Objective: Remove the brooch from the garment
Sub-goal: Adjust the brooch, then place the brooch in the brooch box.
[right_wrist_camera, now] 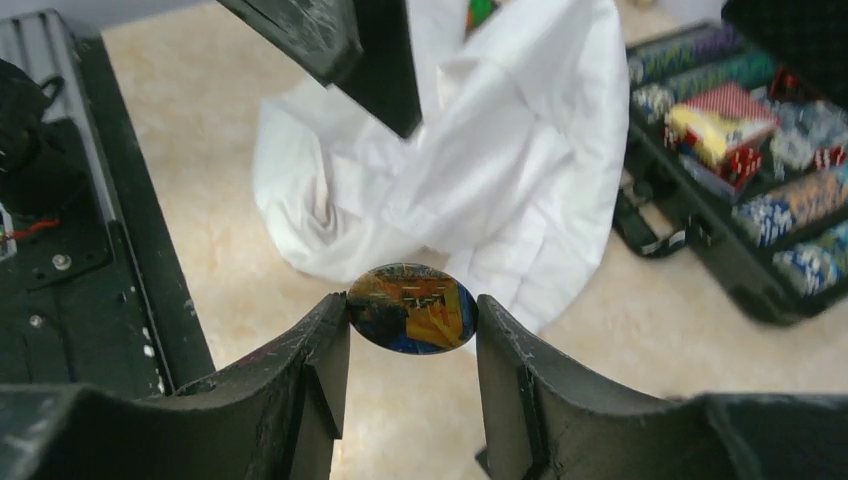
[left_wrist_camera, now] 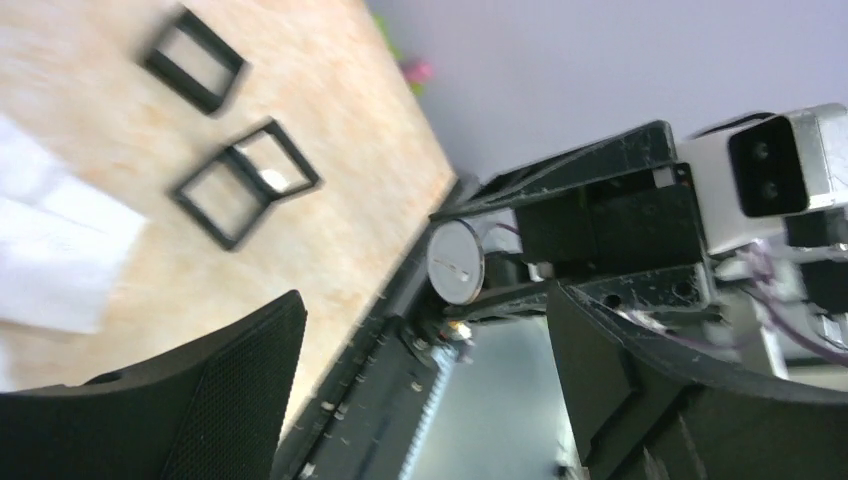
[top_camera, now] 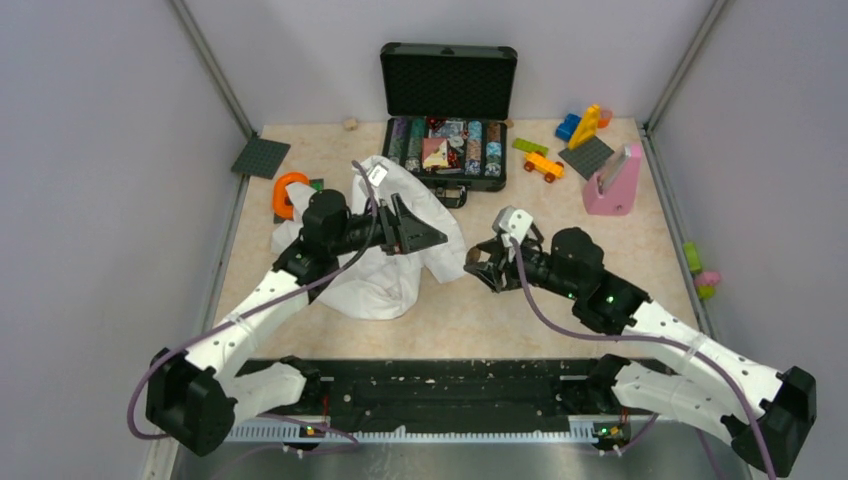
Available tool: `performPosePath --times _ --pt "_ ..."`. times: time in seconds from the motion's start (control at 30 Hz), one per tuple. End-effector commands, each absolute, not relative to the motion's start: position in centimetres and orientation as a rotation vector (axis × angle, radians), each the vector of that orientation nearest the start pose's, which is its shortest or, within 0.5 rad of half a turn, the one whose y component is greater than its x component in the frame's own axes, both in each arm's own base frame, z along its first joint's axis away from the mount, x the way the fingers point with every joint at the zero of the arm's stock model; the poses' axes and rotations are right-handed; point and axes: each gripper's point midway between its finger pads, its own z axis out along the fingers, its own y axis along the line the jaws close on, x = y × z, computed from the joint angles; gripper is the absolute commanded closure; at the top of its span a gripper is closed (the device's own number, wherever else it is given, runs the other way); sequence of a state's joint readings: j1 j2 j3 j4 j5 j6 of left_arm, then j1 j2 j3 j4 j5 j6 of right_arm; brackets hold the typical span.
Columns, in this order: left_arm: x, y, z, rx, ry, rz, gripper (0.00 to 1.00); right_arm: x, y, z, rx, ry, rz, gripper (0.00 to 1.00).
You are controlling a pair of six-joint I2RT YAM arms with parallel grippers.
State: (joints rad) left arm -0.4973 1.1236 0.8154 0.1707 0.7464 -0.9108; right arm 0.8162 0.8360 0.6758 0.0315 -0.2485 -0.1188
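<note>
I read the right pincer (top_camera: 483, 268) as partly closed, its two black jaws clamped on the small oval brooch with an orange, brown and blue face (right_wrist_camera: 412, 308). The brooch is off the crumpled white shirt (right_wrist_camera: 500, 170), just beside it, over the beige tabletop (right_wrist_camera: 190, 150). The left pincer (top_camera: 425, 235) is spread wide and empty above the shirt.

Brooch (right_wrist_camera: 410, 305): smooth, glossy face carrying a printed orange-and-blue picture. Garment (right_wrist_camera: 500, 170): white woven cloth, matt, soft and heavily creased. Right gripper (right_wrist_camera: 412, 312): matt black plastic, grainy and flecked with pale scuffs. Tabletop (right_wrist_camera: 200, 130): beige mottled surface, smooth, with a low sheen.
</note>
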Motion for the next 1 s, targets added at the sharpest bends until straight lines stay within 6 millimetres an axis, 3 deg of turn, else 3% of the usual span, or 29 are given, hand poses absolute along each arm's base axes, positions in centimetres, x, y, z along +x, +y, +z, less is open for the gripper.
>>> performPosePath --times 0.0,0.13,0.33,0.63,0.7,0.83,0.97 --pt "24.8 -25.1 25.3 0.208 1.987 -1.218 0.07 21.0 24.8 22.8 -0.917 1.78 0.584 0.74" --pt "25.5 -23.4 23.3 0.185 1.991 -1.071 0.08 21.8 24.0 20.2 -0.872 2.042 0.486 0.74" --pt "26.3 -22.9 20.5 0.184 1.964 -1.011 0.1 22.6 24.2 17.0 -0.668 2.347 0.41 0.74" --pt "27.7 -22.2 17.9 0.221 1.888 -0.917 0.12 25.5 24.5 13.8 0.033 2.423 0.395 0.81" --pt "27.8 -22.2 17.4 0.233 1.881 -0.904 0.12 25.8 24.5 12.9 0.221 2.422 0.412 1.0" --pt "27.9 -22.2 16.5 0.239 1.875 -0.9 0.12 26.0 22.8 11.1 0.652 2.427 0.28 1.0" --pt "27.9 -22.2 16.0 0.248 1.892 -0.892 0.12 26.6 22.8 11.1 0.87 2.427 0.143 1.0"
